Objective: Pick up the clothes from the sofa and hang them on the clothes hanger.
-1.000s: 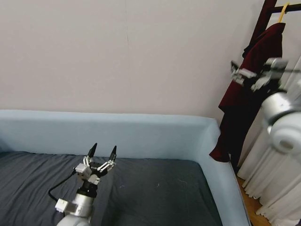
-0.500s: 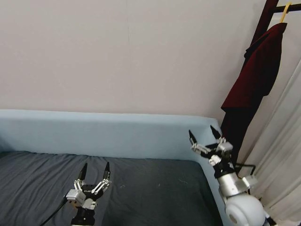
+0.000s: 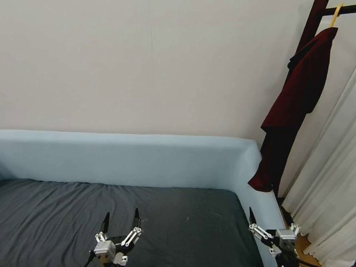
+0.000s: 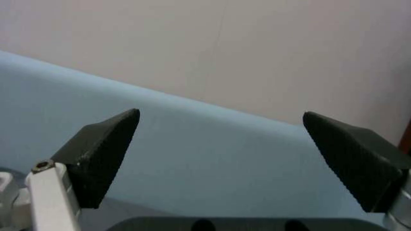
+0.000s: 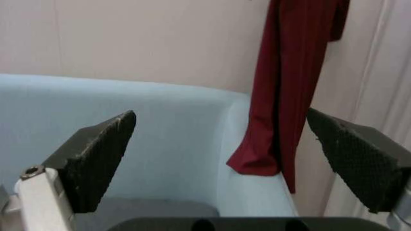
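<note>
Red garment [image 3: 300,89] hung, left gripper [image 3: 121,219], right gripper [image 3: 271,227] low — both splayed

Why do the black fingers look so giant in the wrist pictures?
Left wrist view: the left gripper sits right by the lens, so it looms. Right wrist view: same for the right gripper. Head view: both sit farther off, looking small.

A: What kind of place is this?

B: A home, likely a living room. A pale blue sofa [image 3: 139,158] stands against a plain wall [image 3: 139,67].

A: Anything else?

B: A dark red garment [image 3: 300,94] hangs on a wooden clothes stand [image 3: 312,19] beside white curtains [image 3: 328,189].
</note>
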Robot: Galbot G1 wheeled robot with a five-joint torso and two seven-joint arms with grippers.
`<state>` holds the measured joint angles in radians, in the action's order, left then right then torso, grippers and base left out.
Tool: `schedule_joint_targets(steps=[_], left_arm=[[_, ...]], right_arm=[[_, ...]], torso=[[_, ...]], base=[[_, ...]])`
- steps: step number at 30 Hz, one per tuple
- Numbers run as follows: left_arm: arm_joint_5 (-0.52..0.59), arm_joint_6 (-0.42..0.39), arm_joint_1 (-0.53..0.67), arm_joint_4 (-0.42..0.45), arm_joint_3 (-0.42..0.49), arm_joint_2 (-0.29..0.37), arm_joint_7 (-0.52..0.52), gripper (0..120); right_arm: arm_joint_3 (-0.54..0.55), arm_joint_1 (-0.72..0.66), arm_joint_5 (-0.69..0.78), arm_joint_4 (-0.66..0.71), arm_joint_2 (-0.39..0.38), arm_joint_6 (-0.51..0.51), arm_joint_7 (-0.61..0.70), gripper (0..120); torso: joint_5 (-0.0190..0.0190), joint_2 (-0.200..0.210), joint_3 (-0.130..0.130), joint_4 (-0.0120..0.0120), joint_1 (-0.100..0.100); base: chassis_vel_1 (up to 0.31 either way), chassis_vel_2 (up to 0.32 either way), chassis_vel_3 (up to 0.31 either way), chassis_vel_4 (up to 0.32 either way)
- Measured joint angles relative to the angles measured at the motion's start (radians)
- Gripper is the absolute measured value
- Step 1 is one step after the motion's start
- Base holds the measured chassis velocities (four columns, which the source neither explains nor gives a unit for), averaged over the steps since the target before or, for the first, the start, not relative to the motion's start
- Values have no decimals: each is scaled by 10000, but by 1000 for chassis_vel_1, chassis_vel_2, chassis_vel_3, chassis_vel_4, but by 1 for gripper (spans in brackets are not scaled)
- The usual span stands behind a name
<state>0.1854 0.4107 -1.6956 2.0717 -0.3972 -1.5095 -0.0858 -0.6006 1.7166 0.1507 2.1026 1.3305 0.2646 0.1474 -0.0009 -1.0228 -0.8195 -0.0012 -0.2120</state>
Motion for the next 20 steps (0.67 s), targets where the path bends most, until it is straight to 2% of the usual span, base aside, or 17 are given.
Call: schedule_joint_targets(steps=[8,20], left_arm=[[318,-1151,-224,856,112,538,-17,100],[347,-1247,-264,931,96,591,18,100]], right_arm=[[-122,485,323,657,-65,221,-2,100],[-88,493,366,738,-47,245,11,100]], torso=[[2,0,0,1,0],[1,1,-1,0,-1]], base=[[0,0,0,0],[0,0,0,0]])
